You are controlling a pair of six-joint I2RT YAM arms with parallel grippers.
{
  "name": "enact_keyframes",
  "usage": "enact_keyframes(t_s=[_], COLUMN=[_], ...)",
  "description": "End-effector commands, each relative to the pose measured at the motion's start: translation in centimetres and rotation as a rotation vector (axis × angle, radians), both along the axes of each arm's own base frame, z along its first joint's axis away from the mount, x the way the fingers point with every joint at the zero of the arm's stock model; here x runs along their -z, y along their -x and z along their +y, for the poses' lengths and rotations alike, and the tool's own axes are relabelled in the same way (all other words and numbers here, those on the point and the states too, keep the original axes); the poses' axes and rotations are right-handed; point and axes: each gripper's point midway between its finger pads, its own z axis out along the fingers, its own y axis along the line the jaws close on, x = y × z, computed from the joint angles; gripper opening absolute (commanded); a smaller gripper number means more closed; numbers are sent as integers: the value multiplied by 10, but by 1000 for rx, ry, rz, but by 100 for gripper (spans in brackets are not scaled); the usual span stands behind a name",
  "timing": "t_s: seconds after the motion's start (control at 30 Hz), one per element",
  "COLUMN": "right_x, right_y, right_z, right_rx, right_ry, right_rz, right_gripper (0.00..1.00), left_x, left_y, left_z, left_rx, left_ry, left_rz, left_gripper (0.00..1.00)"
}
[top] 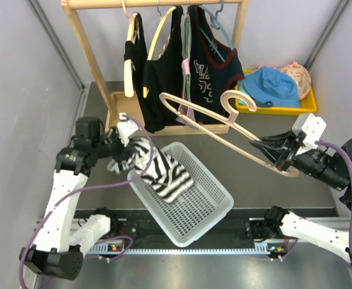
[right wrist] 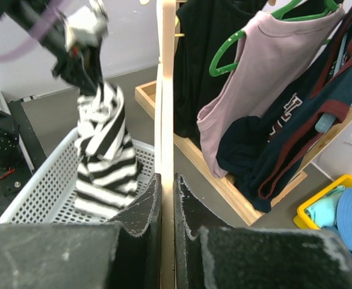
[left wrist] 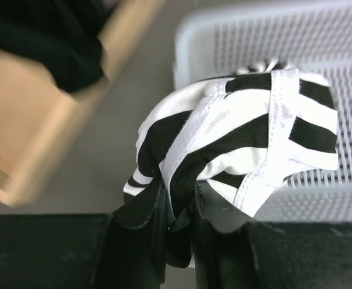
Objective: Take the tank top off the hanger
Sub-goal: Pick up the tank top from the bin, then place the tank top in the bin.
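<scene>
1. Basket point(top: 207, 206): one, white plastic, rectangular, with perforated mesh walls and floor. It sits at near centre between the arms. It holds the lower end of the tank top point(top: 166, 177).
2. Tank top: one, soft knit with black and white stripes and white edging. It is off the hanger. Its upper end is bunched above the basket's left rim and the rest drapes down inside.
3. Left gripper point(left wrist: 179, 205): we see its jaws pinched narrow on the bunched striped fabric.
4. Hanger point(top: 194, 106): one, pale wood with a curved hook, bare. It is held in the air to the right of the basket.
5. Right gripper point(right wrist: 166, 186): we see it clamped tight on a thin wooden bar of the hanger.
6. Tray point(top: 308, 107): one, yellow, far right. It holds two hats, one blue point(top: 272, 87) and one patterned point(top: 296, 73).
7. Rack point(top: 85, 48): one, wooden, far centre. We count four hanging garments: two black, one pink, and one navy with maroon trim.
</scene>
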Motion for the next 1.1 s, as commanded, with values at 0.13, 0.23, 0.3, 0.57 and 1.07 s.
enact_keyframes(t_s=[0.13,0.23,0.3,0.57,1.07], right_x=[-18,-19,-21,-29,-24], right_y=[-1,-2,-5,-6,-8], right_z=[-8,-10,-14,-29,-32], right_rx=[35,49,75,135,158], right_ry=[-72,-76,-86,-129,-124], right_rz=[-33,-35,-40,-54,-44], right_gripper=[0,0,0,0,0], left_x=[-131,-154,-164,-99,44], left_y=[29,44,53,60,72], left_z=[-53,-73,-87,-108,-68], left_rx=[263,336,354,365,402], left_ry=[304,467,548,523,115], left_rz=[-255,-206,-154,68,134], left_gripper=[23,23,22,22,99])
